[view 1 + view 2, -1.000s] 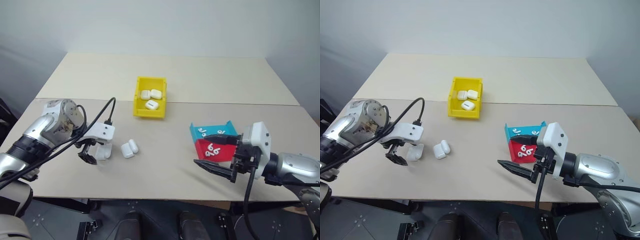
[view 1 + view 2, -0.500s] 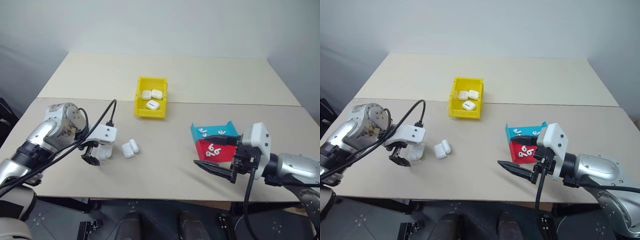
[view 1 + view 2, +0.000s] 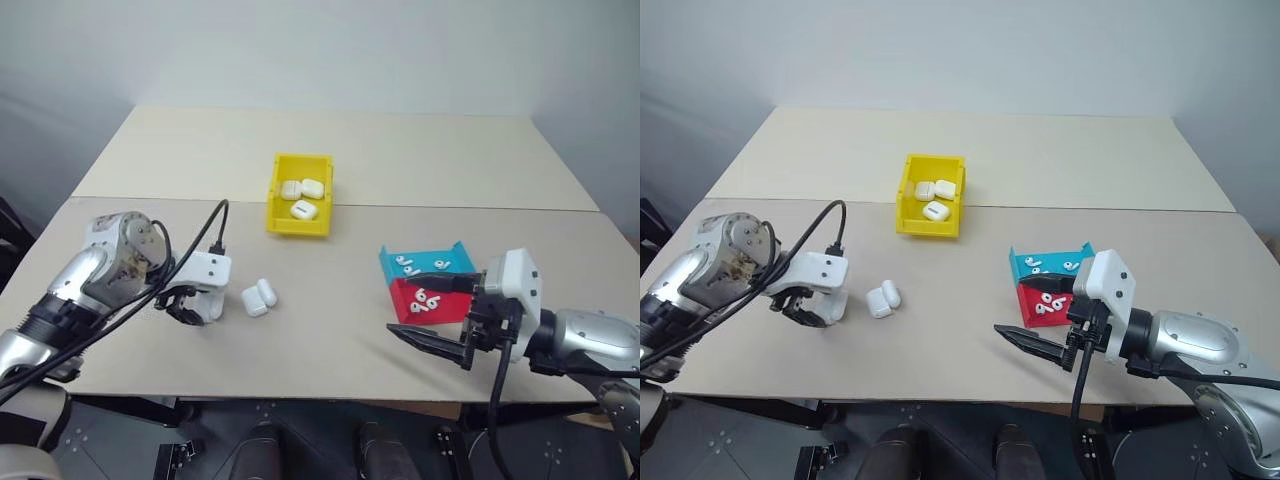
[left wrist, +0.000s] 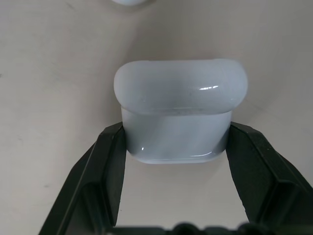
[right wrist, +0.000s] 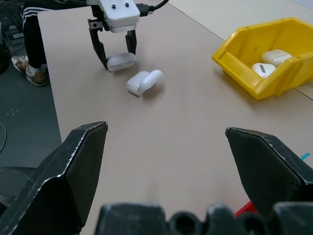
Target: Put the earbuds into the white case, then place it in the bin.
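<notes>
Now: left gripper [image 4: 173, 183] has its two black fingers pressed on both sides of a white case [image 4: 178, 110] lying on the table [image 3: 330, 330], near left.
Right gripper [image 5: 166, 166] hangs spread wide with nothing in it at the near right, just in front of the red tray [image 3: 436, 300] and teal tray [image 3: 425, 262], both with earbuds [image 3: 427, 298] inside. One more case lies just right of the gripped one. Yellow bin [image 3: 301, 195] sits farther back at centre with three cases in it.
</notes>
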`<state>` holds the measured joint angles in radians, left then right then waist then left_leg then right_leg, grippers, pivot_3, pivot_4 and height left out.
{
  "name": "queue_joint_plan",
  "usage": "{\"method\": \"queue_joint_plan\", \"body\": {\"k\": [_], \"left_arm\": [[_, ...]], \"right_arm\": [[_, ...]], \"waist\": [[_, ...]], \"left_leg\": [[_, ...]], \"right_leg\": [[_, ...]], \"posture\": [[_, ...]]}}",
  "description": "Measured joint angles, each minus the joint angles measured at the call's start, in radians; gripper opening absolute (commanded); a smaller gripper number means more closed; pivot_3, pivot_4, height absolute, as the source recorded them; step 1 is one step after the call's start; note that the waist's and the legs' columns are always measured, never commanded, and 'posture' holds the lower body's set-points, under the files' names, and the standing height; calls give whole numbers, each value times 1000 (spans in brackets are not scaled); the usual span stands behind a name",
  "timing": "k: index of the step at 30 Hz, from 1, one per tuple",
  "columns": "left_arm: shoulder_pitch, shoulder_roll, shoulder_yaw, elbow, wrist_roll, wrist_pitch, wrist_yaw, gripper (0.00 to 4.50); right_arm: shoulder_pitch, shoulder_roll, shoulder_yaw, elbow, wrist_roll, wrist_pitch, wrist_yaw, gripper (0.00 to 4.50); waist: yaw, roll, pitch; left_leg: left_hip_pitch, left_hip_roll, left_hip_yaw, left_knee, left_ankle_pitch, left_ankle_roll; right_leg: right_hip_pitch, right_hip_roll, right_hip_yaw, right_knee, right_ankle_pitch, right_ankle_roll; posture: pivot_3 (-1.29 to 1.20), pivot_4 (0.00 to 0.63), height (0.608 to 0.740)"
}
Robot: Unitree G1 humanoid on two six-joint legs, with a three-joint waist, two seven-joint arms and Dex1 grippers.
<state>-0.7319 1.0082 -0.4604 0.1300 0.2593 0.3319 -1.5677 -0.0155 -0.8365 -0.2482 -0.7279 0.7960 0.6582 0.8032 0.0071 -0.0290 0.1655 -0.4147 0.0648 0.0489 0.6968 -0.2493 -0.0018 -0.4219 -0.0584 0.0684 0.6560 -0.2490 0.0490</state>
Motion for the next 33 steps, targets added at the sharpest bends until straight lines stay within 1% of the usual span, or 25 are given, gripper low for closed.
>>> {"method": "queue_joint_plan", "body": {"k": [2,4,5,8,10,13,16,18,20,22,24,28,31,33], "left_arm": [[8,18,13,0,-18,-1,-8,2766],[23,40,71,1,-69,-3,-17,2766],[32,51,114,4,-106,-9,-16,2766],[89,56,301,14,-241,-42,18,2766],[127,47,395,10,-323,-22,46,2766],[175,-33,543,-36,-445,42,145,2766],[170,-145,659,-127,-606,218,269,2766],[156,-213,703,-186,-710,318,334,2766],[154,-272,709,-252,-798,359,359,2766],[154,-328,687,-303,-855,366,366,2766],[153,-385,660,-325,-911,372,370,2766],[150,-471,577,-338,-963,337,341,2766],[147,-519,524,-337,-969,280,310,2766],[137,-545,504,-334,-975,267,296,2766]], "right_arm": [[5,0,0,0,-1,-2,2,4500],[8,-1,-1,0,-1,-7,7,4500],[10,-2,-3,1,-1,-9,14,4500],[13,-9,-8,8,-1,-13,26,4500],[7,-11,-16,24,3,-13,31,4500],[-19,-14,-34,53,19,-12,41,4500],[-63,-35,-48,85,51,-7,49,4500],[-91,-50,-51,106,58,3,53,4500],[-132,-75,-51,136,75,24,57,4500],[-180,-114,-49,168,75,44,60,4500],[-234,-168,-20,197,43,73,56,4500],[-352,-296,107,260,-57,142,61,4500],[-453,-371,227,293,-136,152,140,4500],[-528,-397,312,323,-200,127,227,4500]], "waist": [[-2,0,0],[-3,0,0],[-3,0,0],[-5,0,0],[-6,0,0],[-4,0,0],[2,-1,0],[2,-1,0],[0,-1,0],[-1,-1,0],[-3,0,0],[-11,0,0],[-17,0,0],[-21,0,0]], "left_leg": [[0,0,0,0,0,0],[0,0,0,0,0,0],[0,0,0,0,0,0],[0,0,0,0,0,0],[0,1,0,0,0,0],[0,1,0,1,0,0],[0,0,0,2,0,0],[0,0,0,2,0,0],[0,0,0,2,0,0],[0,0,0,1,0,0],[1,0,0,1,0,0],[1,0,0,1,0,0],[0,0,0,0,0,0],[0,0,0,0,0,0]], "right_leg": [[0,0,0,0,0,0],[0,0,0,0,0,0],[0,0,0,0,0,0],[0,0,0,0,0,0],[0,0,0,0,0,0],[0,-1,-1,1,0,0],[1,-1,-1,1,0,1],[1,-1,-1,1,1,1],[1,-1,0,1,1,1],[1,0,0,1,1,0],[1,0,0,1,1,0],[1,0,1,0,1,0],[0,0,1,-1,1,0],[0,0,1,-1,1,0]], "posture": [[0,150,740],[0,150,740],[0,150,740],[0,150,740],[0,150,740],[0,150,740],[0,150,740],[0,150,740],[0,150,740],[0,150,740],[0,150,740],[0,150,740],[0,150,740],[0,150,740]]}}
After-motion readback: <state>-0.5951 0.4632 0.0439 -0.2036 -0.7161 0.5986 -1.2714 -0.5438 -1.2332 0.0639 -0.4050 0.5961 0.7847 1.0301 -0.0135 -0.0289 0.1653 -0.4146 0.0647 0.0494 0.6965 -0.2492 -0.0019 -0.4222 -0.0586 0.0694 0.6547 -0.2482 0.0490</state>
